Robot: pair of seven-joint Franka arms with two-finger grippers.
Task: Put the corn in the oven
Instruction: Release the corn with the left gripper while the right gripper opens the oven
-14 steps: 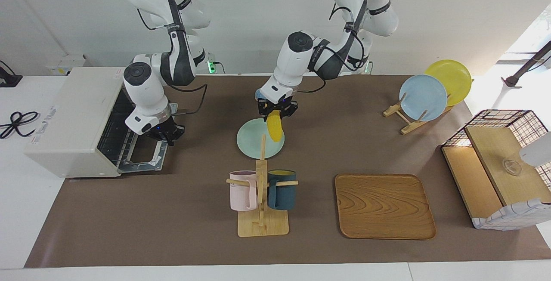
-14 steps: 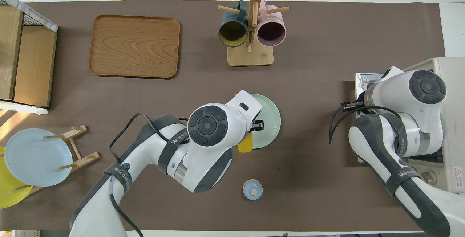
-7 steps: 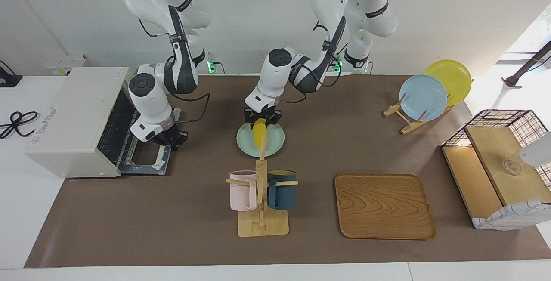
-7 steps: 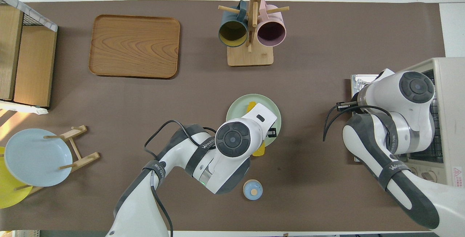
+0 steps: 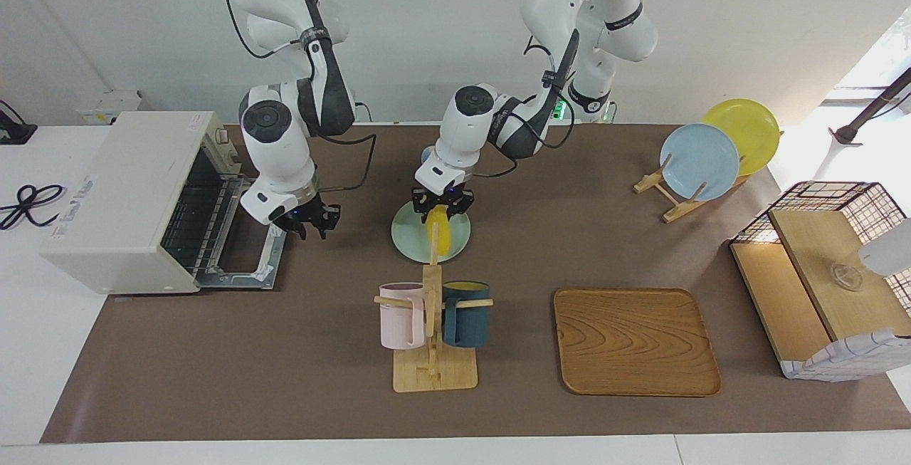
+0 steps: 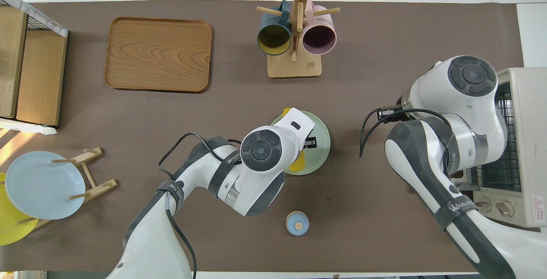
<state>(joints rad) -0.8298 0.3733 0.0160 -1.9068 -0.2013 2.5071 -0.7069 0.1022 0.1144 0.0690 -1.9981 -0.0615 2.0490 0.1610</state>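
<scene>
The yellow corn [image 5: 441,228] lies level on a pale green plate [image 5: 455,237] in the middle of the table. My left gripper [image 5: 442,210] is shut on the corn's middle. In the overhead view the left wrist covers most of the corn [image 6: 298,165] and part of the plate [image 6: 321,140]. The off-white oven [image 5: 117,187] stands at the right arm's end of the table, its door [image 5: 245,269] dropped open and the rack showing. My right gripper [image 5: 313,224] hangs open over the mat beside the door's edge, holding nothing.
A mug rack [image 5: 433,351] with a pink and a dark blue mug stands farther out than the plate. A wooden tray [image 5: 635,340], a plate stand [image 5: 669,198] with blue and yellow plates, and a wire basket shelf [image 5: 825,265] fill the left arm's end. A small blue disc [image 6: 297,222] lies near the robots.
My right gripper has come off the oven door's edge, opened, and moved toward the table's middle. My left gripper has shifted a little over the green plate with the corn, which now lies on the plate.
</scene>
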